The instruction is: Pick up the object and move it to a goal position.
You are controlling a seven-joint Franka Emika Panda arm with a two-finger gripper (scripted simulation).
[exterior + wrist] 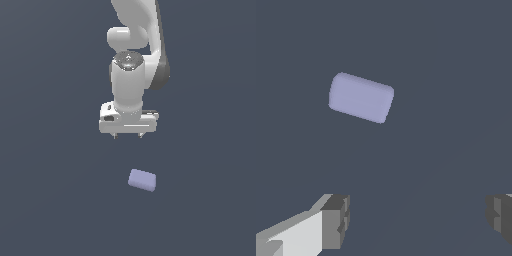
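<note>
The object (142, 180) is a small pale lavender-blue block with rounded edges, lying flat on the dark grey floor. In the wrist view the object (361, 97) lies slightly skewed, well apart from the fingers. My gripper (128, 135) hangs above the floor, behind the block in the exterior view and a little toward that view's left. Its two short fingertips (115, 135) point down, spread wide, with nothing between them. The wrist view shows my gripper (418, 217) open, one grey pad (336, 221) on each side of bare floor.
A plain dark grey surface (60, 200) fills both views. The white arm (132, 60) rises above the gripper out of the exterior view's top edge.
</note>
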